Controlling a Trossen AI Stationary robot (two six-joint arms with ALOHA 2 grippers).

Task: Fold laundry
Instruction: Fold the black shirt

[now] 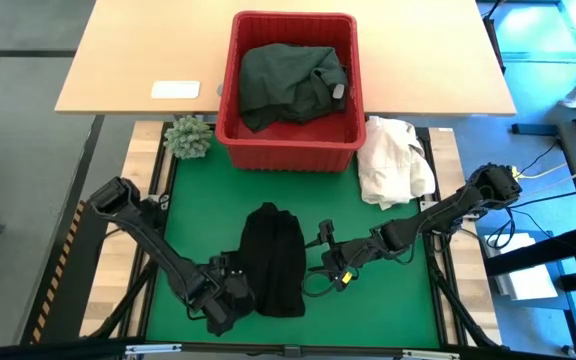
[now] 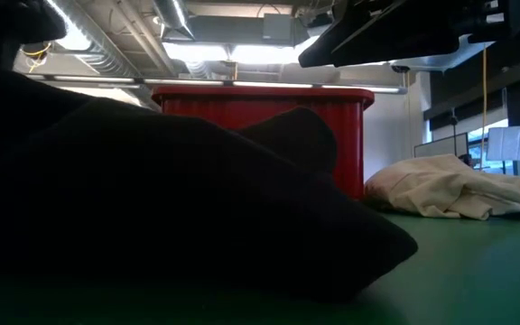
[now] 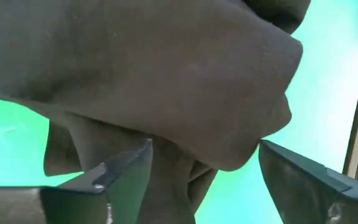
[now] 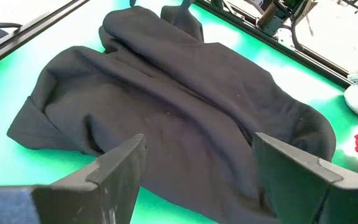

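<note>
So the black garment (image 1: 274, 258) is bunched up in a long heap on the green mat (image 1: 388, 300) near the front of the worktop (image 1: 128, 60). The left tool (image 1: 230, 300) sits right at its near-left corner, fingers spread, cloth between them but not pinched. The right tool (image 1: 326, 262) is just beside its right edge, also spread wide, holding nothing. Further back there's a red basket (image 1: 290, 150) with a dark green garment (image 1: 293, 80) inside, a cream-white cloth heap (image 1: 393, 160) to its right, and a small plant (image 1: 188, 136) to its left.
</note>
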